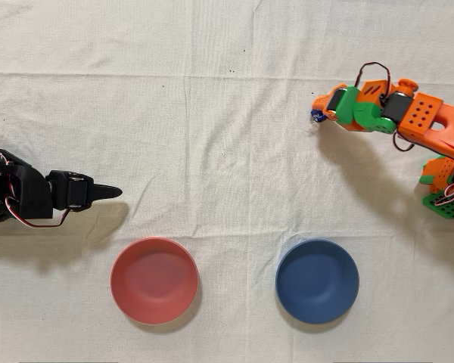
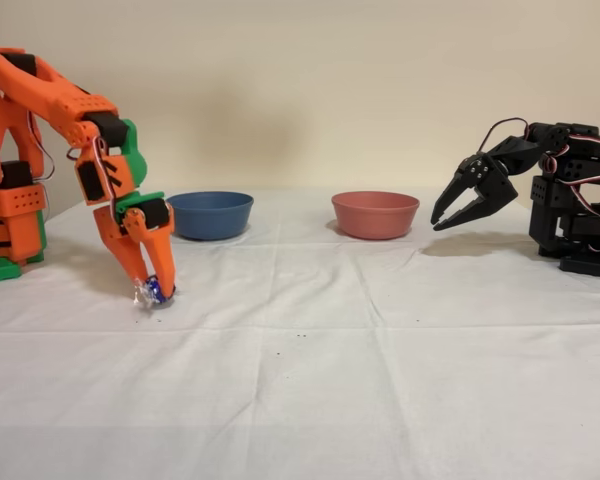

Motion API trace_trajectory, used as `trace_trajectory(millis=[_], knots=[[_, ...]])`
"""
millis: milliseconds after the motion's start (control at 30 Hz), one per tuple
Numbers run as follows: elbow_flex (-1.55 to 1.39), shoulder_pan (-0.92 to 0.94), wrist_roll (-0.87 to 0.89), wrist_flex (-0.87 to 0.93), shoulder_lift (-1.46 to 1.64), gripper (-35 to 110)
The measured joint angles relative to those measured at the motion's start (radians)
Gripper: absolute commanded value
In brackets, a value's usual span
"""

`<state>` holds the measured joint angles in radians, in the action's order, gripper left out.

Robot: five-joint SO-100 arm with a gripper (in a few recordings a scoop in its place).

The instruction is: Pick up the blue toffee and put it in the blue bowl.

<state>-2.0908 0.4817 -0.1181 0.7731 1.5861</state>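
The blue toffee (image 2: 153, 292) rests on the white cloth at the left of the fixed view, with a silvery wrapper end sticking out to its left. My orange gripper (image 2: 152, 286) points down at it, and both fingers are closed around the candy at cloth level. From overhead only a speck of the blue toffee (image 1: 316, 116) shows at the tip of the gripper (image 1: 318, 114), at the upper right. The blue bowl (image 1: 317, 281) sits empty at the lower right of that view, well apart from the gripper. In the fixed view the blue bowl (image 2: 211, 218) stands behind the arm.
A pink-red bowl (image 1: 153, 280) sits empty to the left of the blue one, and to its right as the pink-red bowl (image 2: 375, 216) in the fixed view. The idle black arm (image 1: 38, 197) reaches in from the left edge overhead. A wrinkled white cloth (image 1: 212, 151) covers the table.
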Motion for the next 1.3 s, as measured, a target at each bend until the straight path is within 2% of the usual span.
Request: trace_trajectory(millis=[467,867,1300], knots=[[-0.017,-0.241,-0.153,0.121,0.348,9],[0.175,-0.522,-0.206,0.25,0.385,9],[0.279,-0.943,-0.249,0.313,0.419,8]])
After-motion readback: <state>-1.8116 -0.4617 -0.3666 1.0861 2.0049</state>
